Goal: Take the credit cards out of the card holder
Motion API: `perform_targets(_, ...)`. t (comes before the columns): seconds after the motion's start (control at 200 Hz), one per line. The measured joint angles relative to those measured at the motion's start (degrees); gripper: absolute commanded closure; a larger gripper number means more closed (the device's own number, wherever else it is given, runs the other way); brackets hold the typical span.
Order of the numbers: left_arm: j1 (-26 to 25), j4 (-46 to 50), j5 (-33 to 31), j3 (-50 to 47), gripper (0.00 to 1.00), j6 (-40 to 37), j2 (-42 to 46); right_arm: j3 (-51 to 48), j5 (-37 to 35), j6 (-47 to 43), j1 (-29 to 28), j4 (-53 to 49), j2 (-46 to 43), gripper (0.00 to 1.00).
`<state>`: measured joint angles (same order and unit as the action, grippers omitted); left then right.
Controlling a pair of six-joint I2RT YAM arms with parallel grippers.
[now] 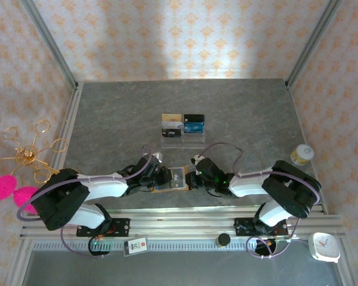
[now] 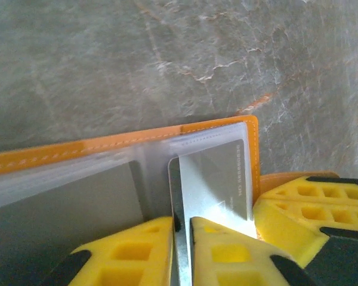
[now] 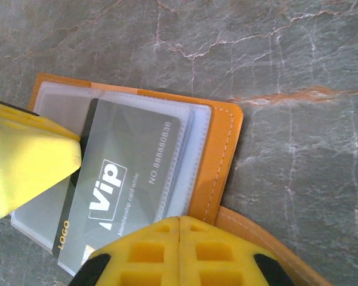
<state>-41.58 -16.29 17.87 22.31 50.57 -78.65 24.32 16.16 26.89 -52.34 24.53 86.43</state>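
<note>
Right wrist, VIP card [image 3: 126,170] lettering, left wrist, left hand [image 2: 183,229] pinching

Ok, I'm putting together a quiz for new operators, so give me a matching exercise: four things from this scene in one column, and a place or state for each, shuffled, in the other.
Things
1. grey VIP card
2. card holder
3. right gripper
4. clear stand

Places or states
A. shut, fingertips together at the holder's edge
B. standing farther back on the table
C. partly out of its sleeve, pinched by the left gripper
D. lying open between the two arms

Pairs: 1-C, 2-D, 3-A, 4-B
</note>
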Motion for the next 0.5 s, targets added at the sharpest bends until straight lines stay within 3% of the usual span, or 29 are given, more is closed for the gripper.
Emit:
perform_targets(0.07, 0.00, -0.09, 0.13, -0.81, 1.00, 0.48, 0.59, 0.00, -0.02, 0.13, 0.00, -0.02, -0.02, 1.00)
perform_targets(0.4, 2.03, 0.55, 0.13, -3.41, 1.00, 0.37, 7.04, -0.94, -1.40, 1.86, -0.13, -0.66, -1.22, 1.00)
perform_targets(0.445, 2.40, 0.70, 0.13, -3.63, 1.00, 0.07, 8.15, -1.05, -1.60, 2.03, -0.13, -0.94, -1.55, 0.96)
perform_targets(0.5, 2.60, 1.03, 0.35, -3.63, 0.81, -0.70, 9.20, -1.14, -1.79, 1.99, -0.24, -1.68, -2.16, 0.91)
